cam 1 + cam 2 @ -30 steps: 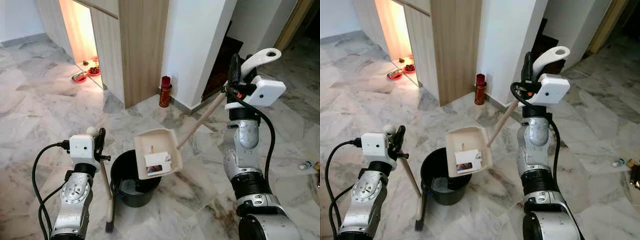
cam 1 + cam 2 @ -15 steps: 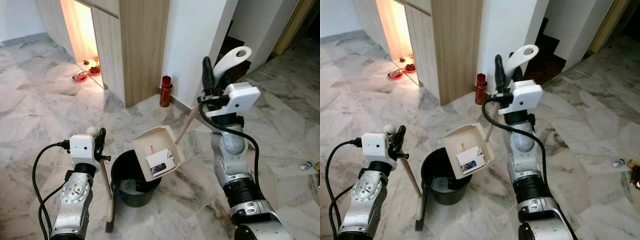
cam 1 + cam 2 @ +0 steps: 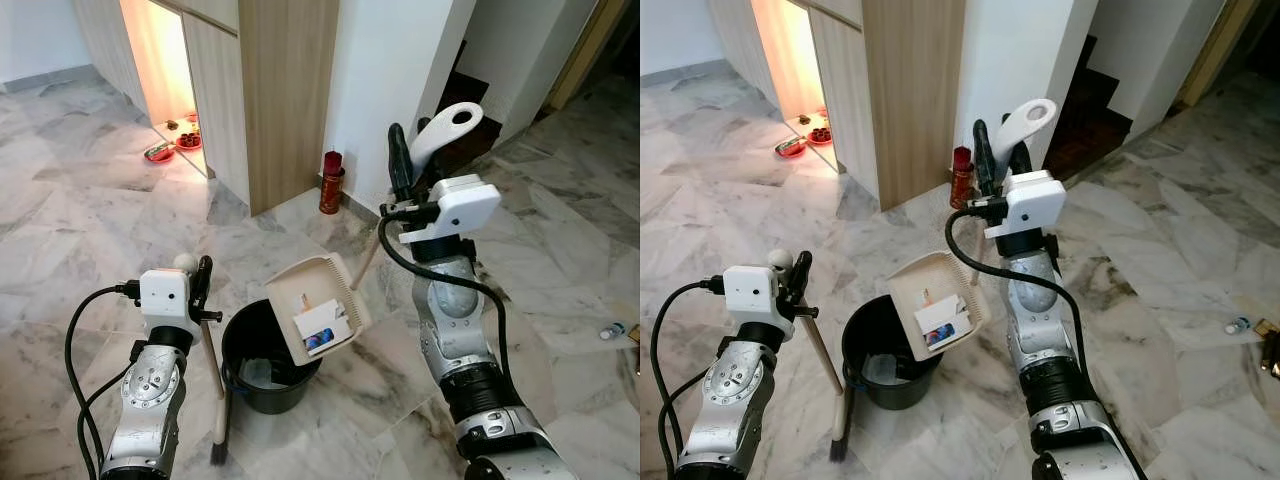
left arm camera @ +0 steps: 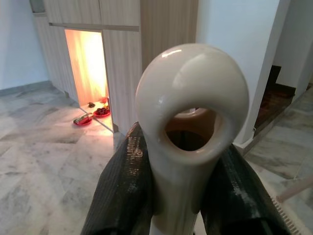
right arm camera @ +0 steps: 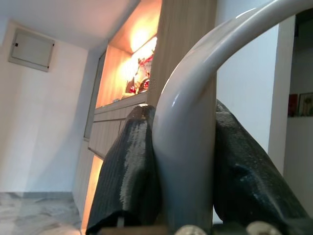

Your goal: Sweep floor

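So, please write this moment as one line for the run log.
step: emptying dustpan | right gripper: shut on dustpan handle | dustpan: tilted over black bucket, scraps inside | left gripper: shut on broom, upright beside bucket

Left arm: low and bent, wrist upright, left end effector [image 3: 200, 285] with both black fingers [image 4: 124, 196] clamped on a cream handle [image 4: 190, 122]. Right arm: raised, forearm vertical, right end effector [image 3: 405, 165] pointing up, fingers [image 5: 129, 171] closed around a second pale handle [image 5: 186, 147].

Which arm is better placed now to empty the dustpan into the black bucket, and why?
Right. The right gripper is shut on the dustpan handle, with the dustpan tilted over the black bucket. The left gripper holds the broom beside the bucket.
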`<state>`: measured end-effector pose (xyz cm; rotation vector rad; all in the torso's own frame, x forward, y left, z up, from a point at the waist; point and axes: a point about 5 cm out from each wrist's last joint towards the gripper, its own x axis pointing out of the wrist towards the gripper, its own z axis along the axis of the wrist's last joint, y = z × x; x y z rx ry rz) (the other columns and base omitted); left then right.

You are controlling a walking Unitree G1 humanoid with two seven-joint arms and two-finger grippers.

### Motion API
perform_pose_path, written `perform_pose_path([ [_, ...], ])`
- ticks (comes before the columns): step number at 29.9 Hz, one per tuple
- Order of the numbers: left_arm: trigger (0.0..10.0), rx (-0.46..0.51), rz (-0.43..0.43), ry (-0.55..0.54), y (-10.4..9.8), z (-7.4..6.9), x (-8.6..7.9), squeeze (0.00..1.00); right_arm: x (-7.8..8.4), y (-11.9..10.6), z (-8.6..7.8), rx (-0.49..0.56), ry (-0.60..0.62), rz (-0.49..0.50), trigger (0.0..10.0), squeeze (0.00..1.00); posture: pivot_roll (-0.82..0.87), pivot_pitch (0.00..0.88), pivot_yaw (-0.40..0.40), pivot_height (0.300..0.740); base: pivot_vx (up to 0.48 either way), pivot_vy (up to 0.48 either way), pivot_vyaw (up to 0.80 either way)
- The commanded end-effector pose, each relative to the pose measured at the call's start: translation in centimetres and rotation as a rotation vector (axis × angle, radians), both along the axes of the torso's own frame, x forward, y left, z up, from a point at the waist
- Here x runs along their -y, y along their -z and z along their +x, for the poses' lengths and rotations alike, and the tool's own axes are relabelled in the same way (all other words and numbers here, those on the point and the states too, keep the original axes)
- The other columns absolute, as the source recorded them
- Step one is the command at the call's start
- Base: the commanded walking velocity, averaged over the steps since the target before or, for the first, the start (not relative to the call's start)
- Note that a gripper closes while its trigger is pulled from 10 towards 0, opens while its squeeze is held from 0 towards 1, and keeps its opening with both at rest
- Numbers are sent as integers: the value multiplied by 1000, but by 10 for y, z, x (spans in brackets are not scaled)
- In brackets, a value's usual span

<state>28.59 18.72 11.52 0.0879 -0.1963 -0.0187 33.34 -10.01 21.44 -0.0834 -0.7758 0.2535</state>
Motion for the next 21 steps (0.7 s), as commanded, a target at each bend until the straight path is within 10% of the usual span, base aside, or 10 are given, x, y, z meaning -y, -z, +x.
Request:
perform_pose_path([
  [1, 10000, 60, -32, 40, -13, 3, 9, 0, -3, -22, -9, 147, -12, -35, 10000, 0, 80, 0, -100, 740, 0, 0, 0],
  [21, 10000, 62, -30, 40, -13, 2, 10, 0, -1, -18, -5, 131, 67, -21, 10000, 0, 86, 0, -106, 740, 0, 0, 0],
])
